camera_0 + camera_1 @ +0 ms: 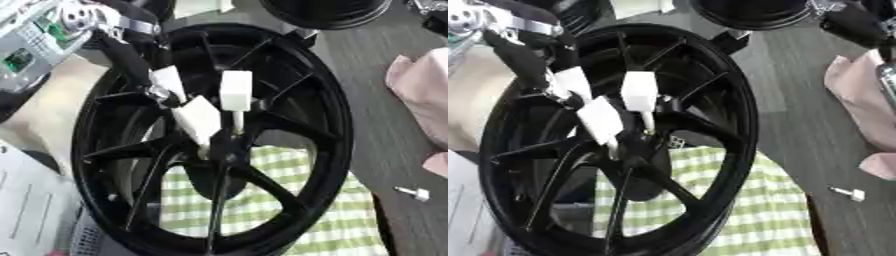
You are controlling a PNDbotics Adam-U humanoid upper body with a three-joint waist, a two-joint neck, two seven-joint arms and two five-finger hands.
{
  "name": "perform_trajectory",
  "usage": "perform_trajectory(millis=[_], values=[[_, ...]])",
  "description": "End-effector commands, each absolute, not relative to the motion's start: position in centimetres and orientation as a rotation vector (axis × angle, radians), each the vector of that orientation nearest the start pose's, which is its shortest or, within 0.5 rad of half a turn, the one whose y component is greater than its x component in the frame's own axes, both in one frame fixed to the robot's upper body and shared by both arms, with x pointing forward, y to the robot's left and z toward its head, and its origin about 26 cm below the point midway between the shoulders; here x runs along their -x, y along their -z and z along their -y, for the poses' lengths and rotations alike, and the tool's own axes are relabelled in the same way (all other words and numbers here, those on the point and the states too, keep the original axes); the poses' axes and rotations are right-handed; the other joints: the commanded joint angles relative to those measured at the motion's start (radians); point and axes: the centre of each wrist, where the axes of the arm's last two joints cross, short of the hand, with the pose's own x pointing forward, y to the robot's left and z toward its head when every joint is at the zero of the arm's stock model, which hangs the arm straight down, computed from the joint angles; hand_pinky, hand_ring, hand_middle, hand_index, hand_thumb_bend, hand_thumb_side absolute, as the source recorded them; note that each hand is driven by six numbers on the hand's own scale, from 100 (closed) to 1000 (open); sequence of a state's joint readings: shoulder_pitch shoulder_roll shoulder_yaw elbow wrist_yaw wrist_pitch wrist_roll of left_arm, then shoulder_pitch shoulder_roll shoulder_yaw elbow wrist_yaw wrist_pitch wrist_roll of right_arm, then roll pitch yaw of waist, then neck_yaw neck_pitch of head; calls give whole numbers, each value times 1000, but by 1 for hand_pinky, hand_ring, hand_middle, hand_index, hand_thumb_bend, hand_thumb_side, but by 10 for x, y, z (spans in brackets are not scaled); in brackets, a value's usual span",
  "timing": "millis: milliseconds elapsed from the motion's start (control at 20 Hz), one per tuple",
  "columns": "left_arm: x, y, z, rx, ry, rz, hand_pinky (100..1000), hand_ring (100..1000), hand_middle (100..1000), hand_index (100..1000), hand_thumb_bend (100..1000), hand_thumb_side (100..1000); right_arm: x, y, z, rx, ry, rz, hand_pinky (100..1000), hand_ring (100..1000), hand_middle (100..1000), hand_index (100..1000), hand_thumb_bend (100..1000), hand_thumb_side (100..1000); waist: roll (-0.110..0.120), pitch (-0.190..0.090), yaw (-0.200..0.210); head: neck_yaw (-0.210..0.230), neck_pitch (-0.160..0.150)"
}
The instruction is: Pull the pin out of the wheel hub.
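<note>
Black wheel hub (229,150); left hand (188,100) beside pin (237,121).

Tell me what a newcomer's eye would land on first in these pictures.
The big black wheel fills the middle of the view, tilted over a green-and-white checked cloth. Near its hub, the robot's left hand, white-tipped fingers on a black arm coming from the upper left, is beside a white pin standing up from the centre. A small white piece lies apart on the grey surface to the right.
</note>
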State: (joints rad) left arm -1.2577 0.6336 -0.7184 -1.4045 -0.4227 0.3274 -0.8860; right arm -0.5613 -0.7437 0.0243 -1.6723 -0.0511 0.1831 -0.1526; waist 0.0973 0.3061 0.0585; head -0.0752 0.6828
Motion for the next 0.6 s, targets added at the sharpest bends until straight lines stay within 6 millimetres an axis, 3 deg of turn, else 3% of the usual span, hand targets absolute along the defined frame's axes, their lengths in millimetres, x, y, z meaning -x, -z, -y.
perform_trajectory(millis=[50,600], values=[[-402,-344,-143,-668,1883,1117,806,725,577,603,478,422,-353,-283,340,694,-411,2061,847,708,649,753,315,403,-6,-19,1,5,-14],[-397,-348,-146,-614,1888,1145,798,701,546,451,394,355,-353,-283,341,700,-386,2061,846,709,650,753,314,401,-9,-26,7,7,-4]])
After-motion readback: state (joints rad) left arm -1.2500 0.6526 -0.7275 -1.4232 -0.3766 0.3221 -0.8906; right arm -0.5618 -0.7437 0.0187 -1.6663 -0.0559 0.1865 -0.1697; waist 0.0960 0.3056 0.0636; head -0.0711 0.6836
